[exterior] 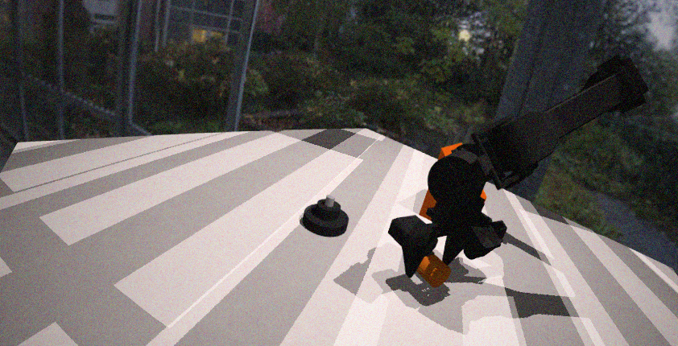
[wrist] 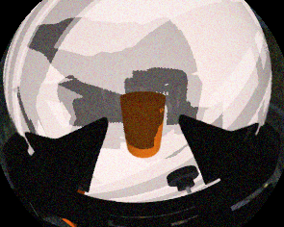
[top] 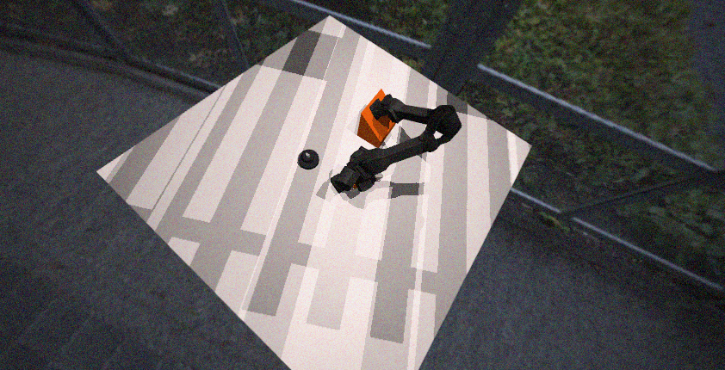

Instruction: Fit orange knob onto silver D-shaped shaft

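The orange knob (exterior: 434,272) (wrist: 142,122) is between my fingertips, with a gap on each side in the wrist view. It looks tilted in the exterior view; whether it touches the table is unclear, and its hole is not visible. My gripper (exterior: 427,269) (wrist: 142,120) is open around the knob, low over the table. The dark round pedestal (top: 307,163) (exterior: 325,224) (wrist: 182,176) stands left of the gripper in the top and exterior views. Its silver shaft (exterior: 330,200) sticks up bare; the flat side cannot be made out.
A large orange wedge-shaped block (top: 370,133) (exterior: 427,204) stands by the arm's base, behind the gripper in the exterior view. The arm's shadows and striped light fall across the white table (top: 334,266) (exterior: 151,229).
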Robot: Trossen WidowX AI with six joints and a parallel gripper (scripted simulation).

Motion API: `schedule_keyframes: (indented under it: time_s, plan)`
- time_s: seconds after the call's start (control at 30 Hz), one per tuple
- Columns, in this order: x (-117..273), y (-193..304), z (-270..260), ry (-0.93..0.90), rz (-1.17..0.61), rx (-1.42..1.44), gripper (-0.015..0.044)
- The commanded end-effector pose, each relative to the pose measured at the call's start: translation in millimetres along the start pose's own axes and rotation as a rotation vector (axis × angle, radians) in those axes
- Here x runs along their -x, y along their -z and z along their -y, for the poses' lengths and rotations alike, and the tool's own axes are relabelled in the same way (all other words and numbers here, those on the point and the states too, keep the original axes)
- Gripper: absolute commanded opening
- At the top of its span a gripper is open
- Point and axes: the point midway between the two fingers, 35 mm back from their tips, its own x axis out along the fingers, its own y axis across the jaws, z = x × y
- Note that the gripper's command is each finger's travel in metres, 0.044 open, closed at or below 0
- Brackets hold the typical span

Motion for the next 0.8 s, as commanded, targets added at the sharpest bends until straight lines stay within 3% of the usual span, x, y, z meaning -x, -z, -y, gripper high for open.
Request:
schedule_keyframes:
  time_s: [0.0, 0.13, 0.3, 0.67, 0.77]
  plan:
    - [0.2, -0.2, 0.0, 0.0, 0.0, 0.002, 0.044]
    - [2.6, -0.1, 0.3, 0.0, -0.001, 0.002, 0.044]
    - [57.6, 0.4, 0.6, 0.001, -0.002, 0.0, 0.044]
    - [60.2, 0.4, 0.3, 0.001, -0.002, 0.0, 0.044]
    - [60.1, -0.1, 0.3, 0.001, -0.018, -0.143, 0.044]
